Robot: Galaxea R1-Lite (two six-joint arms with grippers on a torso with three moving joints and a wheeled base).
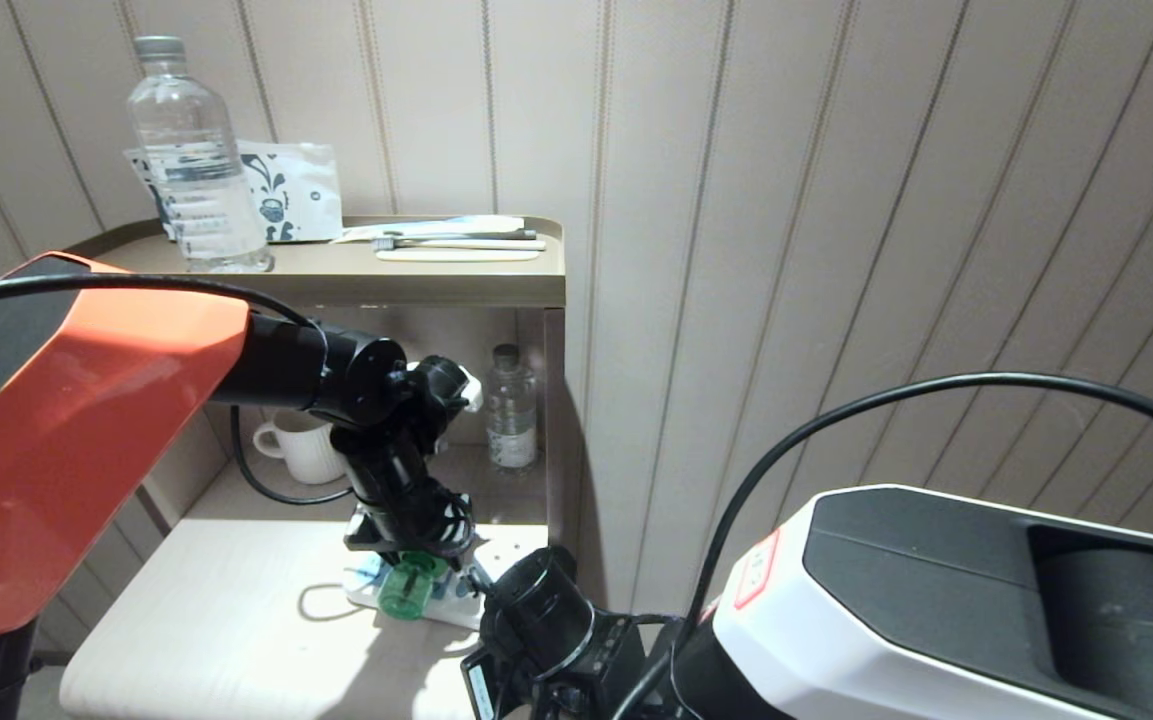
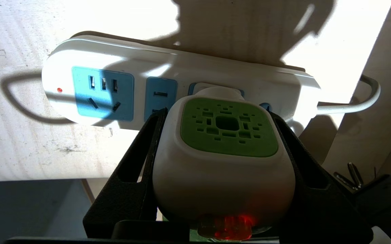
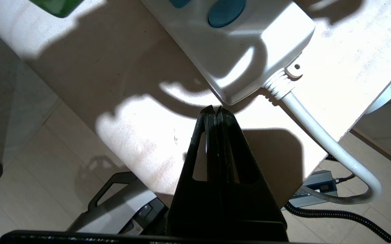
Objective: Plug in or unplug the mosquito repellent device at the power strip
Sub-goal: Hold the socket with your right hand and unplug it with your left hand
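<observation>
Head view: left pincer (image 1: 414, 556) clamped on mosquito repellent device (image 1: 406, 588), which sits on power strip (image 1: 456, 608) on pale surface (image 1: 216, 600).

Left wrist view: device head seated in mid-strip socket, lamp glowing red. Guess unplug step; next needs straight pull off strip.

Right wrist view: right pincer (image 3: 214, 112) closed, empty, at strip's cord end, likely bracing. No readable writing.
</observation>
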